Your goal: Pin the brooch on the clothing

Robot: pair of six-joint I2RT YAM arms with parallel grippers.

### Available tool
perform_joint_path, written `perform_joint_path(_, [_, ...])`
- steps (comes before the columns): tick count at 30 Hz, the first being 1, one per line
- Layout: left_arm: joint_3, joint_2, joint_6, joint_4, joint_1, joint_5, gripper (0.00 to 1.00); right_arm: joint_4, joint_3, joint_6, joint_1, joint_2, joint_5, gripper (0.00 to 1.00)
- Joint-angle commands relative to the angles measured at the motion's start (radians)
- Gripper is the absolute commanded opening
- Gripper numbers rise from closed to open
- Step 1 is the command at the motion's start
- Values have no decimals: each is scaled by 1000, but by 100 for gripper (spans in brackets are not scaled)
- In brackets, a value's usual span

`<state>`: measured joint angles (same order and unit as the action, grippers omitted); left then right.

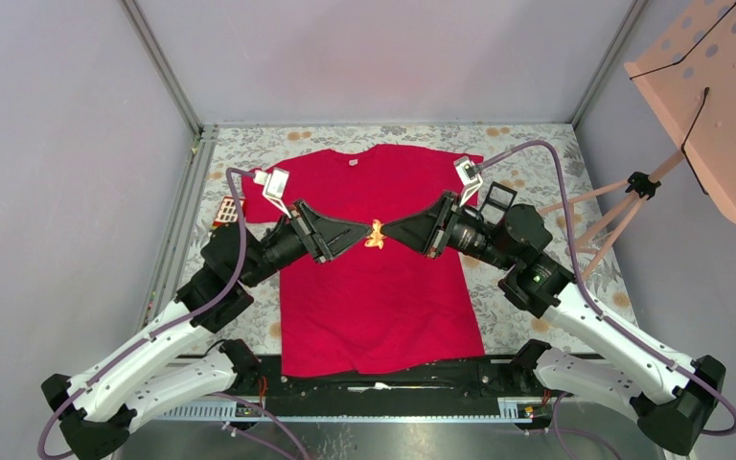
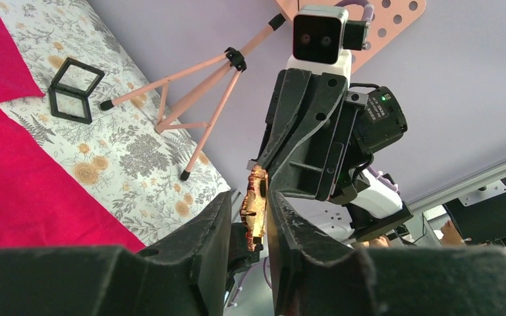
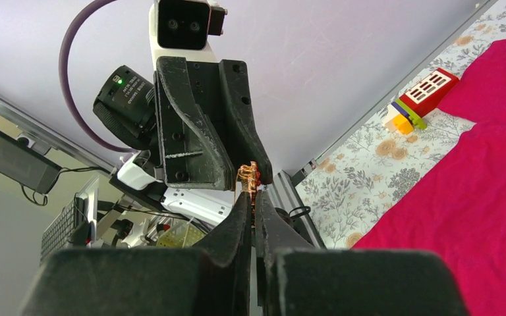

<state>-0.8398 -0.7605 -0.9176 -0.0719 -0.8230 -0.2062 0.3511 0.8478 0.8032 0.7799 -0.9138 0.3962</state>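
Note:
The red T-shirt [image 1: 374,297] lies flat on the floral cloth. Both grippers meet tip to tip above its chest. The tiny orange-and-yellow brooch [image 1: 375,235] sits between the tips. My right gripper [image 1: 389,233] is shut on the brooch's edge [image 3: 248,175], jaws almost closed [image 3: 253,197]. My left gripper [image 1: 363,233] has the brooch [image 2: 257,207] edge-on between its jaws [image 2: 249,197]. The brooch lies against one finger, with a narrow gap to the other. The shirt also shows in the left wrist view [image 2: 13,191] and the right wrist view [image 3: 474,197].
A small black square case [image 1: 496,199] lies open right of the shirt [image 2: 74,89]. A pink tripod [image 1: 623,196] with a perforated board [image 1: 719,86] stands at the right. A red toy block [image 1: 225,211] lies by the left sleeve [image 3: 425,92].

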Motion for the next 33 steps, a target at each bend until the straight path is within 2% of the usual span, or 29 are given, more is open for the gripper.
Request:
perform_joint_path(1, [2, 12, -4, -48, 6, -30, 26, 66, 41, -12, 8, -1, 29, 0])
perform_joint_path(6, [8, 15, -6, -42, 6, -26, 7, 67, 41, -12, 7, -5, 30, 0])
perform_joint_path(8, [8, 16, -6, -35, 7, -23, 3, 67, 37, -12, 8, -1, 27, 0])
perform_joint_path(10, [7, 23, -1, -27, 7, -17, 3, 67, 35, -10, 7, 2, 25, 0])
perform_joint_path(14, [0, 32, 15, -5, 6, -6, 11, 62, 37, -13, 7, 3, 29, 0])
perform_joint_path(17, [-2, 32, 17, -5, 7, -5, 22, 65, 39, -13, 6, 5, 32, 0])
perform_joint_path(20, [-2, 35, 19, -3, 6, 1, 24, 65, 39, -13, 7, 7, 32, 0])
perform_joint_path(25, [-4, 35, 22, -3, 6, 1, 17, 62, 37, -14, 7, 7, 36, 0])
perform_joint_path(29, [-3, 31, 23, -11, 6, -6, 0, 56, 32, -15, 7, 8, 26, 0])
perform_joint_path(32, [-4, 28, 43, -2, 7, -10, 0, 46, 30, -17, 8, 10, 13, 0])
perform_joint_path(33, [-11, 28, 58, 14, 7, -12, 0, 29, 33, -24, 7, 13, 6, 8])
